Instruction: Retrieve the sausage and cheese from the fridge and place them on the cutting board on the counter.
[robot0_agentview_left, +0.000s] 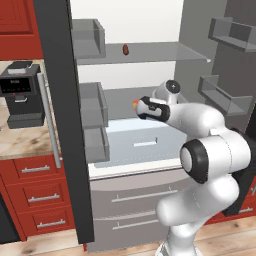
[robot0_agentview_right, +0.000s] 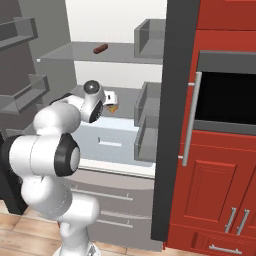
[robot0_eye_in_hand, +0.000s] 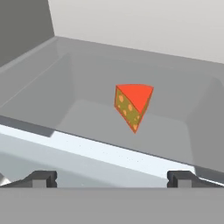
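- While its jaws stand wide apart and grip nothing, the gripper (robot0_eye_in_hand: 112, 178) sits nearest, at six o'clock in the hand view.
- The cheese (robot0_eye_in_hand: 132, 105) lies beyond near the centre of that view, apart from the fingertips, on a grey fridge (robot0_agentview_left: 65, 125) shelf.
- Farthest, the sausage (robot0_agentview_left: 125, 49) rests on the upper shelf.

Cheese (robot0_eye_in_hand: 132, 106) wedge on fridge (robot0_agentview_left: 150, 52) shelf; sausage (robot0_agentview_left: 125, 49) above.
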